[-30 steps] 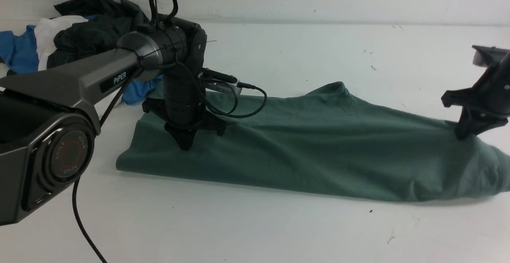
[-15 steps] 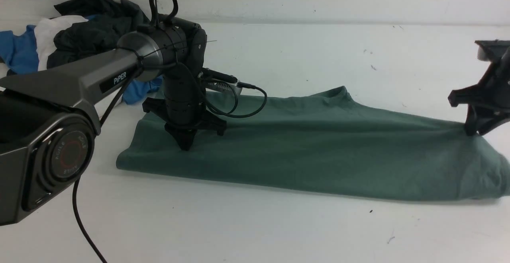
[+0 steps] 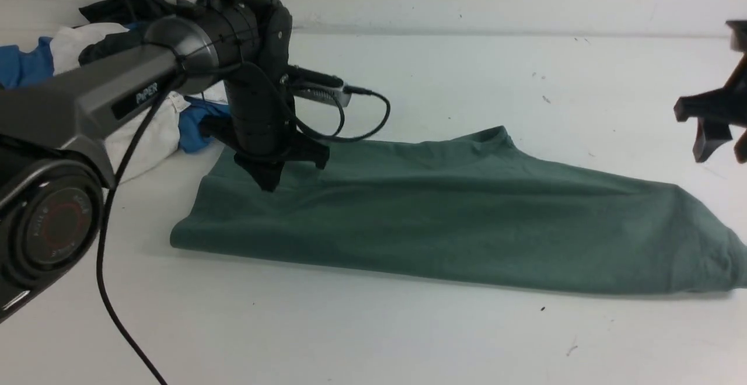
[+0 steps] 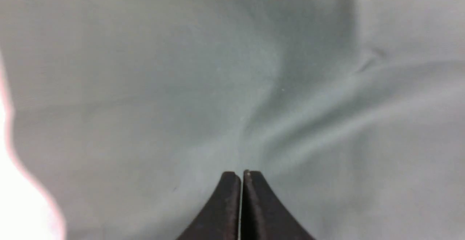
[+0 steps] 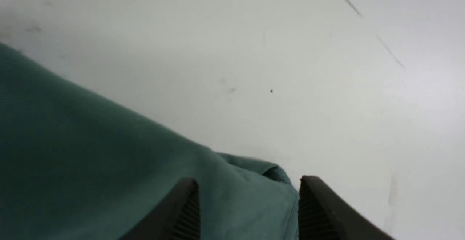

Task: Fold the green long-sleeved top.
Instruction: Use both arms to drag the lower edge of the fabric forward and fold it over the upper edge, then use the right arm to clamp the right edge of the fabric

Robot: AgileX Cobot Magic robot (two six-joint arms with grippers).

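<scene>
Green long-sleeved top [image 3: 455, 216] lies beside the clothes pile [image 3: 35, 61]. Nearest the pile, the left gripper [image 3: 268, 184], jaws together, could snag the fold, we fear; farthest from it, the right gripper [image 3: 722, 151] has jaws apart.

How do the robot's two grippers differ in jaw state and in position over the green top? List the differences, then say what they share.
1. The left gripper has its jaws pressed together; the right gripper has its jaws spread apart.
2. The left gripper hangs low over the left end of the green top; the right gripper hangs higher, near its right end.
Shared: both are black, and neither visibly holds cloth.
</scene>
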